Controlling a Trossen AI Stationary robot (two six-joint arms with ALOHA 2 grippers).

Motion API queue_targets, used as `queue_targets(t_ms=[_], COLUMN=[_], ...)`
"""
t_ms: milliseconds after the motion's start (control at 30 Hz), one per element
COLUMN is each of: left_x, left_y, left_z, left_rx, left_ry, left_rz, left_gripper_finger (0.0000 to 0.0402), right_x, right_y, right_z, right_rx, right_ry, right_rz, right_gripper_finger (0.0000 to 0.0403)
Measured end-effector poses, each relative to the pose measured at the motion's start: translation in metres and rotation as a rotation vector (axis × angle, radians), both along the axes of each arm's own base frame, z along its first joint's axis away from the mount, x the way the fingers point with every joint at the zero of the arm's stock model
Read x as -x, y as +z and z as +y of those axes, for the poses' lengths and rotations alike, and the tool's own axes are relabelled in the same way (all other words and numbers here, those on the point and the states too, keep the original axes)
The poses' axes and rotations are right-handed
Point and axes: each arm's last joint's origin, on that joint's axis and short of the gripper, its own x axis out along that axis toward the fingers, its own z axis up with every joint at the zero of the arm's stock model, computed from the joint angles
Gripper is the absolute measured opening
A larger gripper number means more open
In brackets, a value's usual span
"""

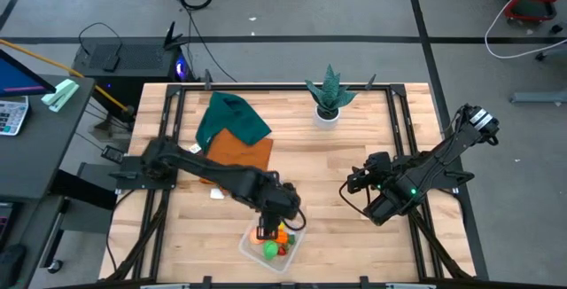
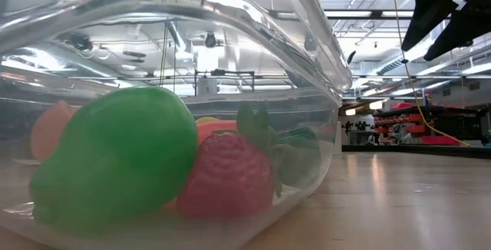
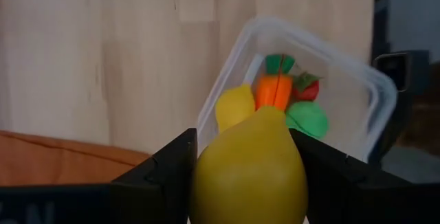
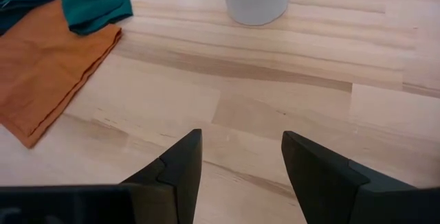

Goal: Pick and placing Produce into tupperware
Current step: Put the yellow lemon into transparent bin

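My left gripper (image 3: 244,148) is shut on a yellow lemon-shaped fruit (image 3: 249,169) and hangs just over the far rim of the tupperware (image 1: 251,245), near the table's front edge. The clear tupperware (image 3: 375,90) lies flat on the wood. It holds another yellow fruit (image 3: 234,106), an orange carrot (image 3: 273,90), a red strawberry (image 3: 307,88) and a green piece (image 3: 307,117). The low view shows the green piece (image 2: 115,158) and the strawberry (image 2: 226,175) through the clear wall. My right gripper (image 4: 240,141) waits open over bare wood at the right. My left gripper pinches the yellow fruit by its two opposite sides (image 3: 205,176) between the two fingers (image 3: 172,165). The fingers come from above, pointing steeply down. The fruit is lifted clear of the table, its pointed end (image 3: 271,113) leading toward the tupperware.
An orange cloth (image 1: 241,152) with a teal cloth (image 1: 229,119) on it lies at the back left. A spiky green plant in a white pot (image 1: 328,112) stands at the back centre. Bare wood lies between the tupperware and my right gripper (image 1: 353,183).
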Motion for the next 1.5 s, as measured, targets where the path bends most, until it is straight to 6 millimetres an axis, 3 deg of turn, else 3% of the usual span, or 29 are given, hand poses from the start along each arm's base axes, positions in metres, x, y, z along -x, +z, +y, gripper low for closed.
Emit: queue_targets(t_ms=[333,933,1333,1500], left_x=[-0.023,-0.016,-0.002,-0.001], left_y=[-0.053,-0.065,-0.117,-0.125], left_z=[-0.008,-0.031,-0.047,-0.05], left_rx=[-0.028,0.044,0.052,0.044], left_ry=[0.074,0.162,0.169,0.166], left_rz=[0.124,0.178,0.249,0.225], left_gripper_finger=[0.0209,0.0211,0.0212,0.021], right_x=[-0.001,-0.002,-0.005,-0.005], right_y=[-0.001,-0.001,-0.001,-0.001], right_z=[0.001,0.002,0.004,0.004], right_rx=[0.0,-0.007,-0.022,-0.029], right_ry=[0.003,0.005,0.018,0.019], right_rz=[0.001,-0.007,-0.026,-0.034], right_gripper_finger=[0.0169,0.0169,0.0169,0.0169])
